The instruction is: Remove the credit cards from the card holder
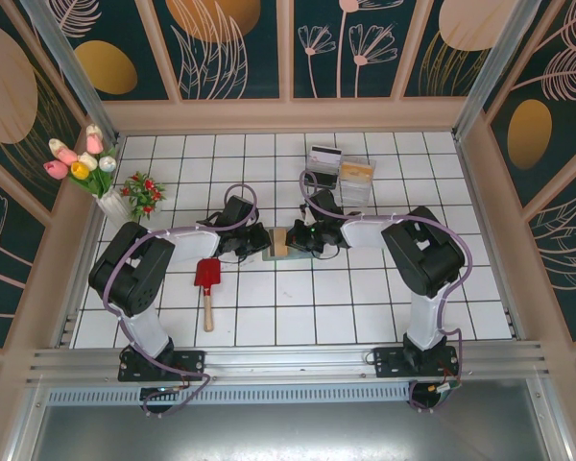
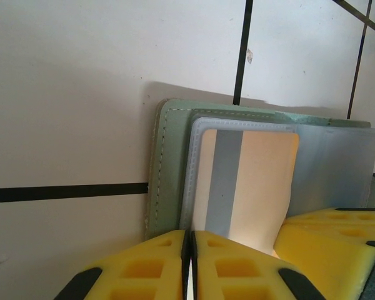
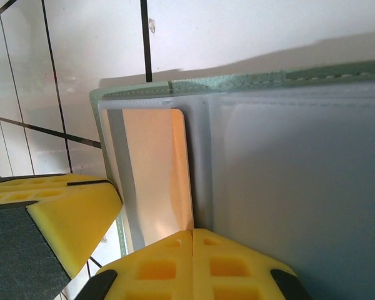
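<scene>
Holder: grey-green fold-over card holder (image 2: pixel 172 162), opened, over white-tiled desk (image 2: pixel 69 94).
Card: tan-gold plastic card (image 2: pixel 262 181) in holder's pocket.
Left tool (image 2: pixel 189 250): pressed together at holder's edge.
Right tool (image 3: pixel 192 247): pressed together, holder's opposite side.

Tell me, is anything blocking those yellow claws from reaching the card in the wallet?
No loose thing is. Both the left gripper and the right gripper are at the wallet. Only the wallet's own pocket holds back the tan card, its stitched rim framing the card's edges.
</scene>
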Controlling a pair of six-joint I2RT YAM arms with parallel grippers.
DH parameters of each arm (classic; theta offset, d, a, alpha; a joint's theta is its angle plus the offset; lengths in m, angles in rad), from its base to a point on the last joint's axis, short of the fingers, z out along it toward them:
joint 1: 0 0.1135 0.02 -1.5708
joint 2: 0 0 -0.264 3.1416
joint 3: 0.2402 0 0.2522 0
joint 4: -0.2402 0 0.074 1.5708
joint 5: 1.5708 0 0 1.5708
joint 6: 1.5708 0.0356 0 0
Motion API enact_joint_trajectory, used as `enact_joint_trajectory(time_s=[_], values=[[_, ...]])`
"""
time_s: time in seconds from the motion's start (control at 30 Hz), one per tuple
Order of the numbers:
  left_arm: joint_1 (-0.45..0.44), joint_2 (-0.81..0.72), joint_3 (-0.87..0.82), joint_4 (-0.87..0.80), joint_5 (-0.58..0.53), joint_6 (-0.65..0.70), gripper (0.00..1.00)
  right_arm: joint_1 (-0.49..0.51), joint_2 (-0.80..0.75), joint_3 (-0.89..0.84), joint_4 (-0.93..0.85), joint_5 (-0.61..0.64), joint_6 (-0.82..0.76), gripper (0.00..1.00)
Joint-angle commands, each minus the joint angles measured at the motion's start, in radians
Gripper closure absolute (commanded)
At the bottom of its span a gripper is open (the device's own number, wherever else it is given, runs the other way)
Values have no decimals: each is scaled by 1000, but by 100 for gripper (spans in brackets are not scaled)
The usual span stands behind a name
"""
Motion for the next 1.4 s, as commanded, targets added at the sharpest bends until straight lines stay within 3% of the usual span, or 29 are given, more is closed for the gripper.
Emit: enact_joint_trajectory(time_s=[0.0, 0.4, 0.6, 1.03, 1.37], values=[[-6, 23, -22, -40, -21, 23, 85, -10, -9, -2, 6, -10, -21, 100], [-6, 21, -14, -54, -34, 36, 83, -50, -50, -54, 17, -50, -54, 100], [-5, 21, -8, -55, -31, 40, 84, -51, -31, -49, 25, -59, -45, 80], [-6, 32, -17, -51, -26, 41, 84, -51, 40, -27, -1, -84, -75, 74], [-6, 34, -13, -55, -20, 45, 86, -32, 53, 9, -119, 84, -112, 74]])
